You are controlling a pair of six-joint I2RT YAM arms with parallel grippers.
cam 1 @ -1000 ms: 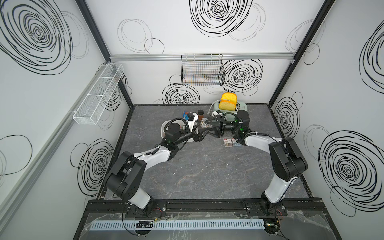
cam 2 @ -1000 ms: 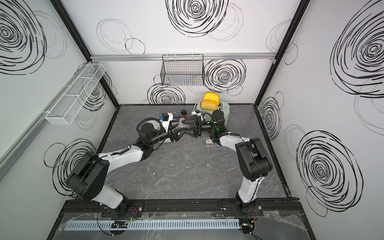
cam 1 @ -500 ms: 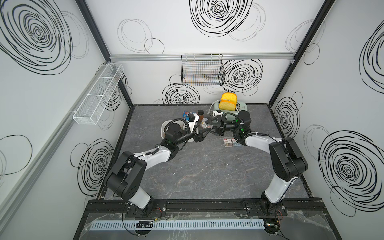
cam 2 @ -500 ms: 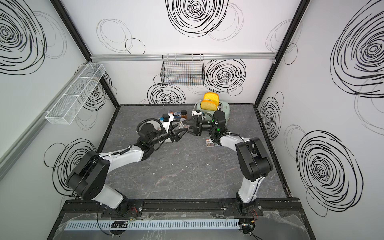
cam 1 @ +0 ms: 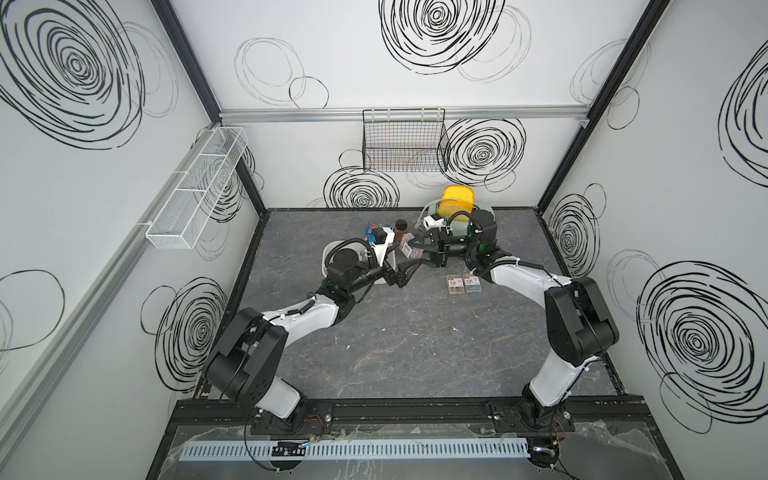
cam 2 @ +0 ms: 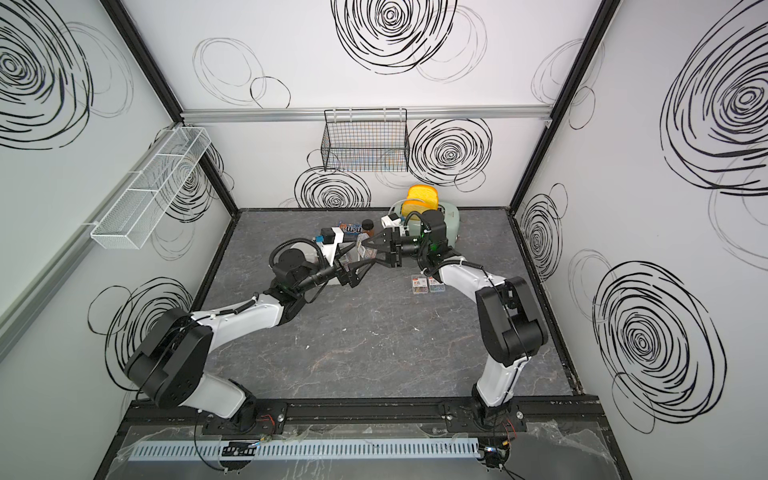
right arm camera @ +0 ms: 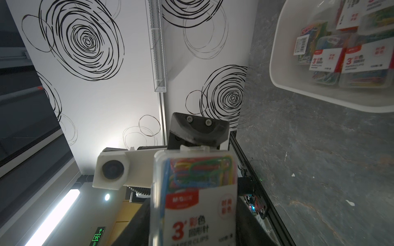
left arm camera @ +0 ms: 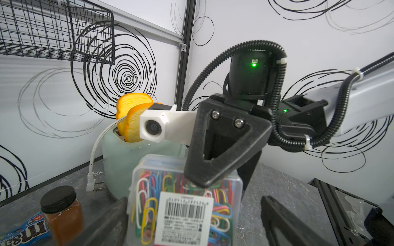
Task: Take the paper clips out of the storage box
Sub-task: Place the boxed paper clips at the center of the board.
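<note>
In both top views the two arms meet above the far middle of the grey worktop [cam 1: 415,353]. There the right pincer [cam 1: 413,252] is clamped on one small clear case of paper clips [cam 1: 405,249], which is held in the air. The left pincer [cam 1: 409,264] sits just below it with its jaws spread apart. The white tub [cam 1: 327,252] stands on the worktop under the left arm's wrist and is mostly hidden by it. Two more cases [cam 1: 463,283] lie flat side by side on the worktop, near the right forearm and well apart from the tub. Behind them are a pale green toaster [cam 2: 451,216] with yellow bread, a dark-lidded jar [cam 2: 367,226] and a blue candy packet [cam 2: 351,227]. In the left wrist view the case [left arm camera: 183,204] stands upright with its barcode label showing. A black finger [left arm camera: 215,149] of the right pincer presses on its top. The left pincer's own fingers [left arm camera: 283,221] flank the case, one just beside its edge and the other clear of it. In the right wrist view the case [right arm camera: 194,191] fills the middle, gripped from both sides and showing its red-and-white label. The tub [right arm camera: 277,70] rests on the worktop beyond it, with several more cases [right arm camera: 324,61] inside.
</note>
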